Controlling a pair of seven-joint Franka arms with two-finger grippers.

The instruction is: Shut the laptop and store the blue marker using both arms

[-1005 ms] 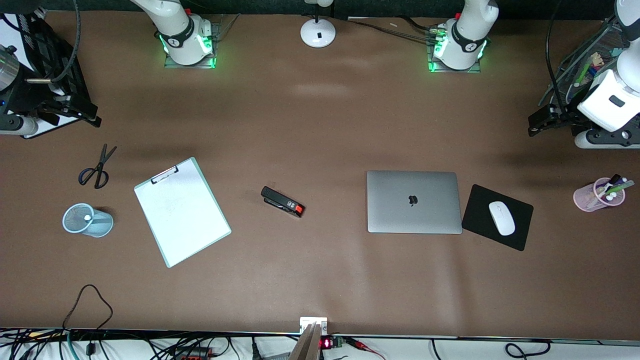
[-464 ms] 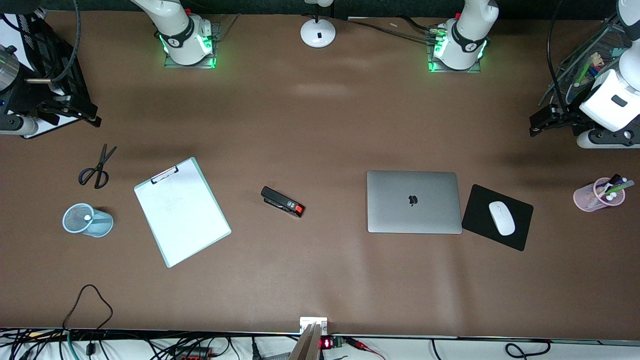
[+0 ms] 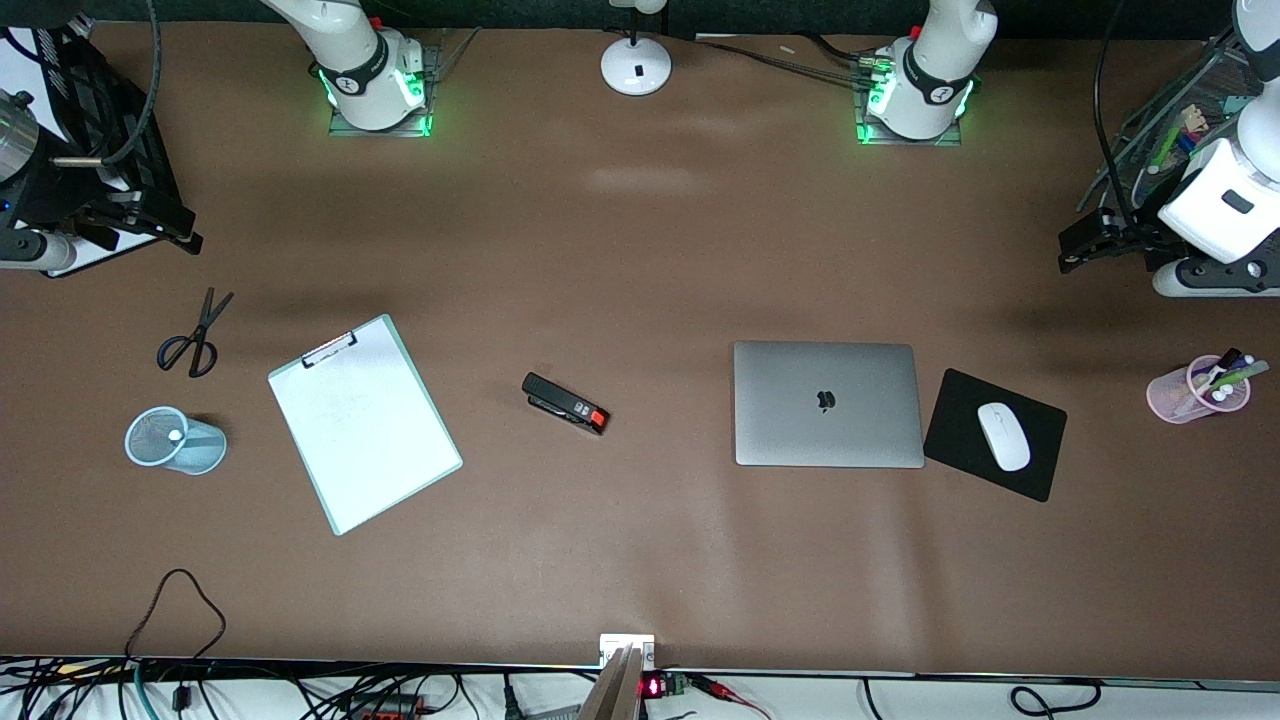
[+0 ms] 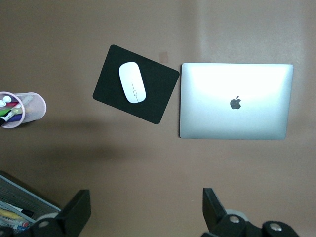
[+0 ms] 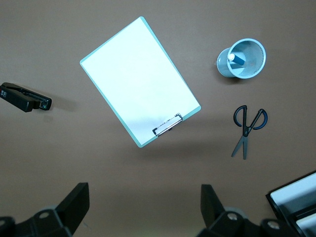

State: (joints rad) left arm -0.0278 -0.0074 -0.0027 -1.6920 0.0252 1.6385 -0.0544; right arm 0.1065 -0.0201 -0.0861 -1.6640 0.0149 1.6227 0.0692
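Robot lab – bolted arm bases point(image 3: 375, 85), floor cables point(image 3: 180, 690), desk props

Only the white end and a short stretch of blue of the blue marker point(image 5: 236, 58) are seen inside the pale blue mesh cup point(image 5: 256, 61); the rest is hidden by the cup's wall. The laptop point(image 3: 828, 404) is shut, so its keys and screen are hidden under the lid. The markers in the pink cup point(image 3: 1170, 395) can be told apart by their colours. The left gripper point(image 4: 145, 212) and the right gripper point(image 5: 144, 210) are cut off by the wrist pictures' edges, with only the wide-spread finger ends shown. A wire rack point(image 4: 17, 202) and a black tray point(image 5: 296, 195) are cropped at the corners.
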